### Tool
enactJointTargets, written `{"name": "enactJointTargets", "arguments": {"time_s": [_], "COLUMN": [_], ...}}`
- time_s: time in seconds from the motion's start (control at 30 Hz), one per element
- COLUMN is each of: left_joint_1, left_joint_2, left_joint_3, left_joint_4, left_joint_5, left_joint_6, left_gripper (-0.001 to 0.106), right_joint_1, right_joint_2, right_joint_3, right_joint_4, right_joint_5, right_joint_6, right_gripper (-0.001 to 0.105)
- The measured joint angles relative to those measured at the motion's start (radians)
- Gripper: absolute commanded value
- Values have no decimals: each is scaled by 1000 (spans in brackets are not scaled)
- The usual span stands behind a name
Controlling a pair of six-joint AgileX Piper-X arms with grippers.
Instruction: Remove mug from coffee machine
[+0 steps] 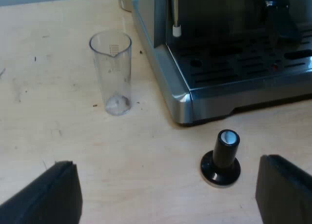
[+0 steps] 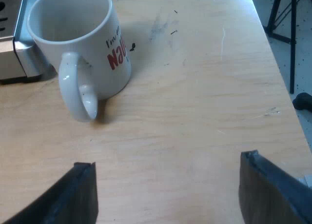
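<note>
The mug (image 2: 80, 43) stood upright on the tabletop (image 2: 195, 112), just beside the coffee machine's (image 2: 19, 53) corner, so the removal looked done. The right pincer (image 2: 168, 173) hung wide open and empty near it. The left pincer (image 1: 168, 170), equally open and empty, hovered near the tamper (image 1: 222, 158).

The left claw (image 1: 165, 161), spread wide, hangs near a black tamper (image 1: 222, 158), upright measuring glass (image 1: 111, 72) and espresso machine (image 1: 214, 87).

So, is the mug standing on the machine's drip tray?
No, the mug stands on the wooden table, beside the espresso machine and off its corner.
</note>
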Motion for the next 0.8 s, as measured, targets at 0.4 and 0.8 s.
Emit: {"name": "enactJointTargets", "arguments": {"time_s": [0.4, 0.8], "left_joint_1": [0, 0], "left_joint_2": [0, 0], "left_joint_3": [9, 9], "left_joint_4": [-17, -17], "left_joint_5": [0, 0], "left_joint_6": [21, 21], "left_gripper": [77, 77], "right_joint_1": [0, 0], "right_joint_2": [0, 0], "right_joint_3": [0, 0], "right_joint_4": [0, 0], "right_joint_5": [0, 0], "right_joint_6": [0, 0], "right_gripper": [63, 63]}}
